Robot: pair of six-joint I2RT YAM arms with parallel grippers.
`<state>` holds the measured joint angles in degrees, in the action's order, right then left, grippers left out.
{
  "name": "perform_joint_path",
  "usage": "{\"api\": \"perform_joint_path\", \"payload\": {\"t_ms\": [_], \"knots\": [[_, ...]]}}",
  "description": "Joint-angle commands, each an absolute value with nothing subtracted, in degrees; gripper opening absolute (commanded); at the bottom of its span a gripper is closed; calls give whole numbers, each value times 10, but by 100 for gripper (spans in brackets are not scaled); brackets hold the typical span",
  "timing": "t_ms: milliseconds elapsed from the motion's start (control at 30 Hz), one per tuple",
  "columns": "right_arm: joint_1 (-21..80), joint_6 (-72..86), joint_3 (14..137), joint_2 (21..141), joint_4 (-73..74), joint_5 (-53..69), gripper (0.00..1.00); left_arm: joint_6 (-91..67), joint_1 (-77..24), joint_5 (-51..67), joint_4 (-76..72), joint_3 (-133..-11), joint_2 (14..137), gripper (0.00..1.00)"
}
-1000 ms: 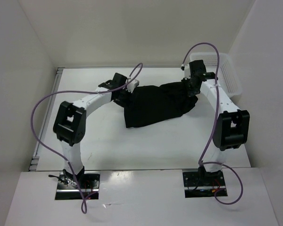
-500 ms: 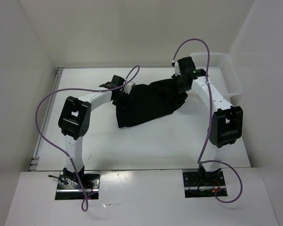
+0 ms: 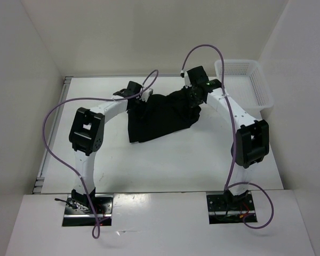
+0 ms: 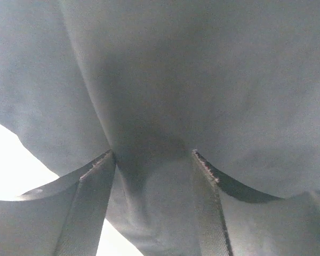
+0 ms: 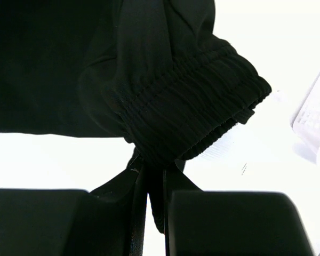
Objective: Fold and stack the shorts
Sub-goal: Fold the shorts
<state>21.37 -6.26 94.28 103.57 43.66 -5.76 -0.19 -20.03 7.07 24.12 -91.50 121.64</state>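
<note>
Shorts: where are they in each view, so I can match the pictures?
Top external: shorts mid-table, strung between both arms.
Left wrist: shorts fill the frame, between the fingers.
Right wrist: their gathered band centre, above the fingers.
Shared landmark: white basket, top right overhead, right edge in right wrist.

You see a white table (image 3: 165,160) in the middle of the top view; its surface is smooth and a little glossy. Plain white walls close it in: the back wall (image 3: 149,37) at the top of the frame, the left wall (image 3: 16,106) and the right wall (image 3: 304,149). A grey metal rail (image 3: 40,176) runs along the table's left edge. At the bottom, a white ledge (image 3: 160,224) reflects soft light. The light is even, and the shadows are weak.
</note>
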Motion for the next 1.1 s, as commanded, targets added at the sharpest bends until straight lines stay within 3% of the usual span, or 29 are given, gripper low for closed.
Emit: {"api": "perform_joint_path", "payload": {"t_ms": [0, 167, 400, 867, 1067], "knots": [[210, -61, 947, 1022, 403, -56, 0, 0, -210, 34, 281, -982, 1169, 67], [210, -66, 962, 1033, 393, -56, 0, 0, -238, 116, 324, -1055, 1180, 68], [210, -77, 977, 1039, 393, -69, 0, 0, -265, 307, 324, -1173, 1324, 69], [193, -93, 922, 1000, 388, -74, 0, 0, -303, 332, 297, -1332, 1477, 75], [106, -93, 911, 1007, 381, -62, 0, 0, -308, 327, 322, -1290, 1399, 76]]}}
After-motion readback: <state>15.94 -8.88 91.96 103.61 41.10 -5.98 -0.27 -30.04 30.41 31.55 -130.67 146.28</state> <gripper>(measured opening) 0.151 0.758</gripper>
